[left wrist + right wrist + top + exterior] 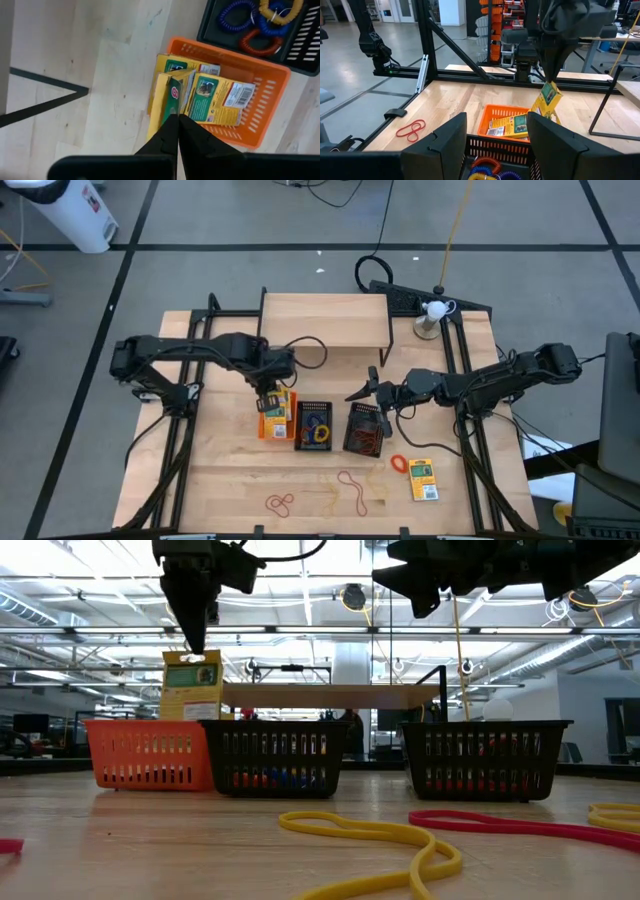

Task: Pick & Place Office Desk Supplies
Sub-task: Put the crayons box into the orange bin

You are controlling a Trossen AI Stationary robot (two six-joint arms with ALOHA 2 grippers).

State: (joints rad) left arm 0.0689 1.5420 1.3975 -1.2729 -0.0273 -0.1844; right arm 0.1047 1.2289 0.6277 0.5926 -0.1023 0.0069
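Left gripper [178,117] has its fingers pinched shut on the top edge of a yellow-and-green pack [167,102], holding it upright right over the orange bin [273,420]. In the low view the pack [192,685] sticks up above the bin's rim, so its lower end is down inside. Two more packs [215,97] already lie in that bin, one partly over the other.

Right gripper [495,132] hangs in the air above the right black bin [365,429] with its fingers spread apart, nothing between them.

The middle black bin [314,426] sits touching the orange one and holds coiled loops [250,20] in blue, yellow and red. The right black bin has reddish stuff in it, can't tell exactly what.

Still out on the worktop [220,480]: another pack [423,479] near the front right, an orange loop [399,464] just beside it, a red loop [279,503] at the front, and a couple of pale loops [352,488] between those.
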